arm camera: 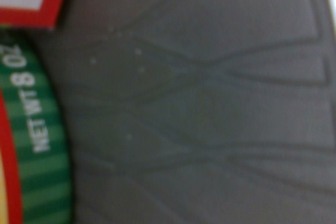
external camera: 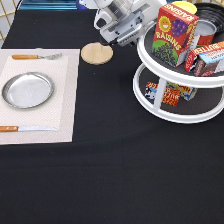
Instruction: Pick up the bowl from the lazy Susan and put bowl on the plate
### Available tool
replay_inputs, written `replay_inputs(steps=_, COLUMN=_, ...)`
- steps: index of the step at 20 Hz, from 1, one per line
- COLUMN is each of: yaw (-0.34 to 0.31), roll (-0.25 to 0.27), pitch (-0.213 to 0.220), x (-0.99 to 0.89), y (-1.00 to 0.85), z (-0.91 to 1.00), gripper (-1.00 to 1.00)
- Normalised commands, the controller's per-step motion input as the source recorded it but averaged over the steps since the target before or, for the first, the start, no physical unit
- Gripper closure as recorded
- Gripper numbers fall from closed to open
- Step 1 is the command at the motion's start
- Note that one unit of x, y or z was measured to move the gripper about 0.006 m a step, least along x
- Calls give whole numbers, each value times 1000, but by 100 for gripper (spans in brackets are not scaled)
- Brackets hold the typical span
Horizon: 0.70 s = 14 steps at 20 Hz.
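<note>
The lazy Susan (external camera: 165,111) stands at the exterior view's right, a white two-tier turntable with dark trays. A glossy black bowl (external camera: 212,11) shows only as a dark rim at the back of the upper tier, behind the boxes. My gripper (external camera: 125,27) hangs at the upper tier's left edge, near the raisin box (external camera: 172,31). It holds nothing that I can see. The silver plate (external camera: 27,90) lies bare on a placemat at the exterior view's left. The wrist view shows a grey patterned surface (arm camera: 210,115) and a green label (arm camera: 37,135) from close by.
A round wooden coaster (external camera: 96,53) lies just left of the gripper. On the placemat (external camera: 65,100), a fork (external camera: 37,56) sits above the plate and a knife (external camera: 25,129) below it. Boxes and a can crowd both tiers of the turntable.
</note>
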Motion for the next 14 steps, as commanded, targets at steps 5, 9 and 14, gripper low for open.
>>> replay_inputs(steps=5, yaw=5, roll=0, pitch=-7, x=680, y=-212, z=-6, gripper=-100)
replay_inputs(steps=9, yaw=27, roll=0, pitch=-5, x=762, y=-228, z=0, gripper=-100)
replay_inputs(steps=14, yaw=34, roll=12, pitch=0, x=796, y=-181, z=0, gripper=-100)
